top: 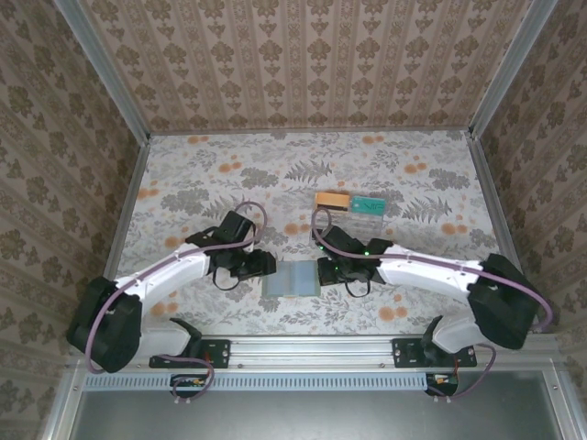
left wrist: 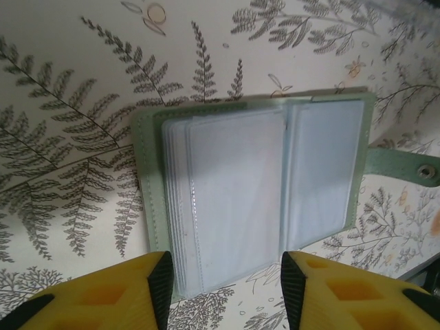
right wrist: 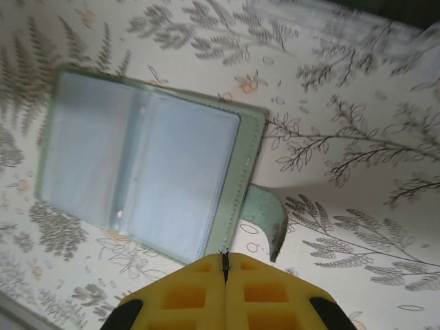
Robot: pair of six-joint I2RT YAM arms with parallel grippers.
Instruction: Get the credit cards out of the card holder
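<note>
holder (top: 291,279) lies open flat at table centre, judged light, limp, with slick sleeves, best pinned at its cover edge; left gripper (left wrist: 225,267) half open, empty; right gripper (right wrist: 225,260) shut, empty; orange card (top: 332,199) and teal card (top: 369,205) at holder's 1 o'clock.

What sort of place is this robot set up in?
Probably a small enclosed test booth, not a home: patterned wallpaper walls on metal frame posts, a floral-print table, and two robot arms bolted to a rail at its near edge.
</note>
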